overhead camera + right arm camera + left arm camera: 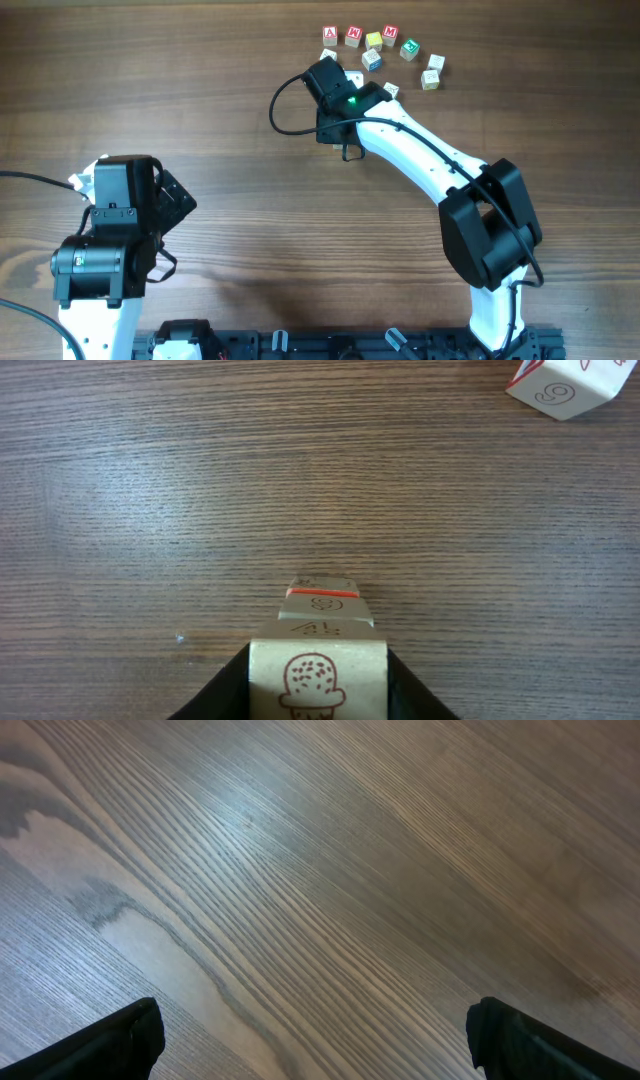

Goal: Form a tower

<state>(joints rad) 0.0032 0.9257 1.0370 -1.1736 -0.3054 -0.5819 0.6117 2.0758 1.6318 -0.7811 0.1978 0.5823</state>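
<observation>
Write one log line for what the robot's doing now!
left hand: open, over table | right hand: straddling tower top | tower: upright

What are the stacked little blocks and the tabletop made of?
The tower: pale, matte, looks like unvarnished wood, with printed pictures and a red edge. The table: wood grain with a soft sheen; solid wood or printed laminate, cannot tell.

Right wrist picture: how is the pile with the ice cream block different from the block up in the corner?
The tower is several cubes stacked; the corner cube is one alone. The tower stands between the right gripper's fingers; the corner cube lies free on the table. The tower's nearest cube shows an ice cream; the corner cube shows a curly numeral. Both are pale wood.
</observation>
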